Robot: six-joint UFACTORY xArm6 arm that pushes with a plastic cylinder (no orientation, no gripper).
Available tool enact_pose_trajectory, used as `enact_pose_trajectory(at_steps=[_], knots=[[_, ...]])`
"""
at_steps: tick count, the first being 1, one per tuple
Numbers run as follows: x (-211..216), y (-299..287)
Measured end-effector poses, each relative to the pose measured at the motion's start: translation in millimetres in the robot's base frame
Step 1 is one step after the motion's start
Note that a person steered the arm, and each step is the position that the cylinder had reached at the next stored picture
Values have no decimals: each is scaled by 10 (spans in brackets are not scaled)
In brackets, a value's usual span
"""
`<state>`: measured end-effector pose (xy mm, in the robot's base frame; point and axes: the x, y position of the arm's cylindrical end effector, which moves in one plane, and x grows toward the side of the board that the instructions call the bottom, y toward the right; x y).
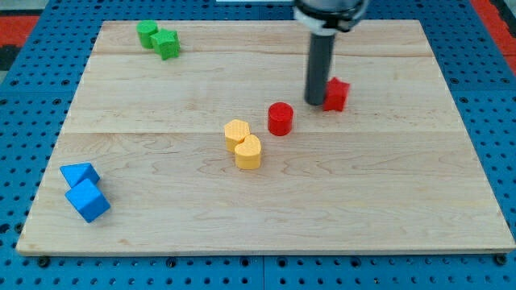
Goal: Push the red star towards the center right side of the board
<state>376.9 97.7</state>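
Note:
The red star (337, 93) lies on the wooden board (387, 185), right of its middle and toward the view's top. My tip (315, 102) stands right against the star's left side, touching it or nearly so. A red cylinder (280, 118) stands to the lower left of my tip, a short gap away.
Two yellow blocks (237, 132) (248, 152) sit together near the board's middle. Two green blocks (147, 33) (168, 44) are at the top left. Two blue blocks (79, 174) (89, 200) are at the bottom left. A blue pegboard surrounds the board.

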Motion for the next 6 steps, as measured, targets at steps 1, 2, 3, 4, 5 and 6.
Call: enact_pose_trajectory(at_steps=[1, 2, 3, 4, 5, 6], knots=[[-169, 25], [-204, 600], [-245, 653], [-574, 965], [-445, 1023], [-129, 773]])
